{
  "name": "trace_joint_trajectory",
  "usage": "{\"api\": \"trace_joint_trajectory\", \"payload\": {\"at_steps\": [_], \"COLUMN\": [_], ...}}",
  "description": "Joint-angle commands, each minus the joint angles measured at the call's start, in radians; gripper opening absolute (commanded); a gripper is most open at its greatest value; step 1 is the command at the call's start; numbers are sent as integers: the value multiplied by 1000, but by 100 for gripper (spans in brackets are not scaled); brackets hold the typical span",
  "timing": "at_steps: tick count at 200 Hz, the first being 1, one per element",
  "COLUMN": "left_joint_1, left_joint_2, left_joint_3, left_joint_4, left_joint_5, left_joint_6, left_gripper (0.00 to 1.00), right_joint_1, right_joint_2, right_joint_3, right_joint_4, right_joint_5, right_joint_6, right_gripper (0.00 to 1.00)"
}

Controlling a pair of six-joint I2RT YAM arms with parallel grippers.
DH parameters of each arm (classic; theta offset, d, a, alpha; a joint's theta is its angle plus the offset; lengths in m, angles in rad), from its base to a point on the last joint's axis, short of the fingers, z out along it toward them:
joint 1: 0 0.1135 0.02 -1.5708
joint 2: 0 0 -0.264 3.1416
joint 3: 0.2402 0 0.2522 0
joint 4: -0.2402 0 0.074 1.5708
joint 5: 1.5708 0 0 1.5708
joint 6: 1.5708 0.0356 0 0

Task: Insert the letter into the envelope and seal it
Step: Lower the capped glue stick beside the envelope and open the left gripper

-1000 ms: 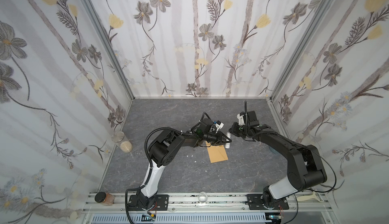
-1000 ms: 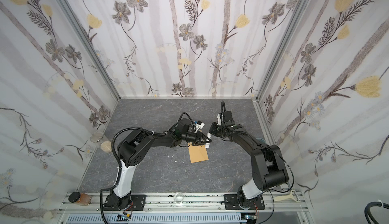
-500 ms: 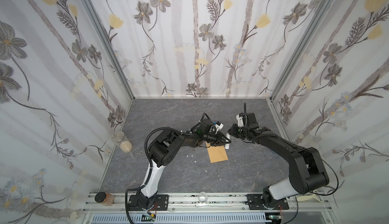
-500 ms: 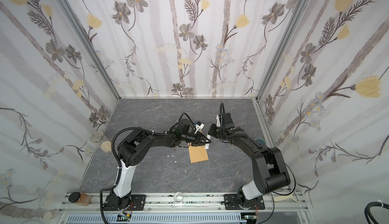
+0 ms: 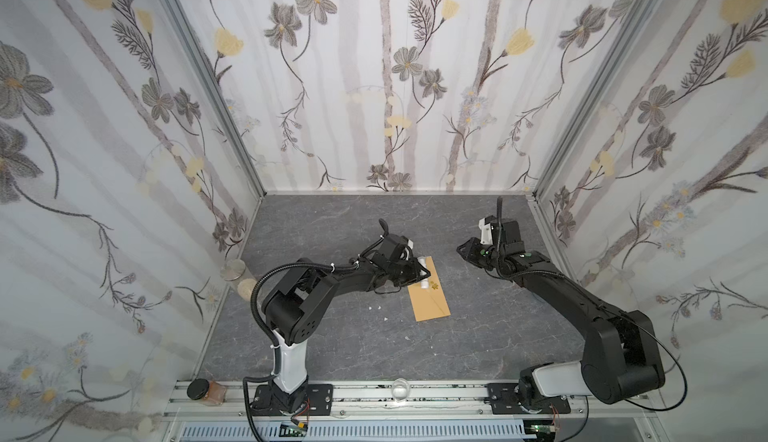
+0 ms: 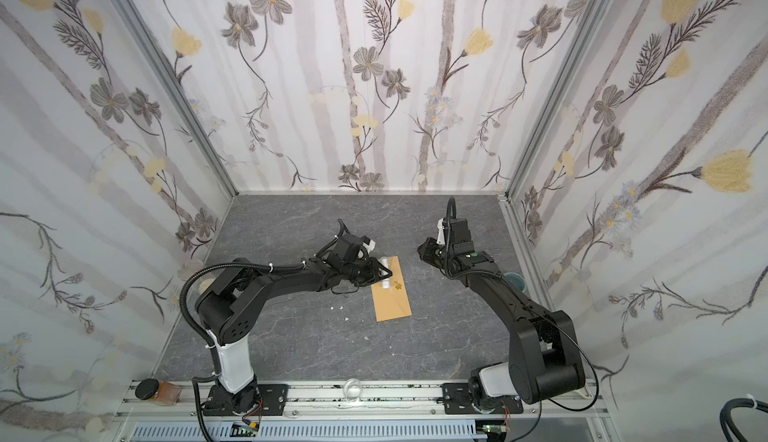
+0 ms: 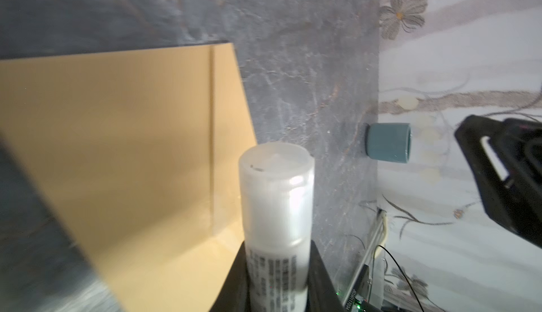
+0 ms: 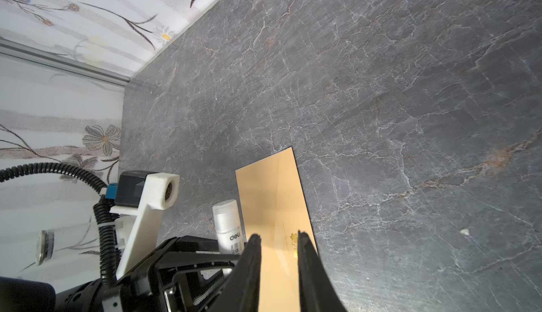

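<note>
Envelope [image 5: 430, 294] flat on the worktop [image 5: 332, 348], just right of centre in both top views.

My left fingers [image 7: 234, 284] are clenched on the white glue stick [image 7: 277, 196], held over the envelope's upper left edge, beside the gold sticker [image 5: 434, 285]; whether the stick touches the paper I cannot tell. My right fingers [image 8: 254, 249] stand parted with nothing between them, off to the right of that upper end, clear of the envelope.

The envelope [image 7: 117, 149] runs past the view's edge; print on the glue stick [image 7: 277, 208] is blurred.
</note>
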Motion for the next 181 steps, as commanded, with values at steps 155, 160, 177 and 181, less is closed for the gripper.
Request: {"api": "trace_joint_trajectory", "payload": {"at_steps": [155, 160, 177, 181], "left_joint_1": [-20, -20, -21, -21], "left_joint_2": [-111, -109, -97, -96], "left_joint_3": [-74, -71, -62, -60], "left_joint_4": [-317, -323, -335, -338], "left_joint_5": [-364, -365, -368, -369], "left_joint_6": [33, 32, 34, 33], "left_gripper": [14, 14, 21, 23], "right_joint_1": [12, 12, 12, 12], "right_joint_2": [-6, -3, 11, 13], "right_joint_3": [-133, -133, -134, -134], "right_joint_4": [198, 202, 213, 216], "right_joint_5": [-95, -100, -112, -113], "right_joint_6": [36, 37, 42, 44], "right_gripper": [26, 26, 26, 26]}}
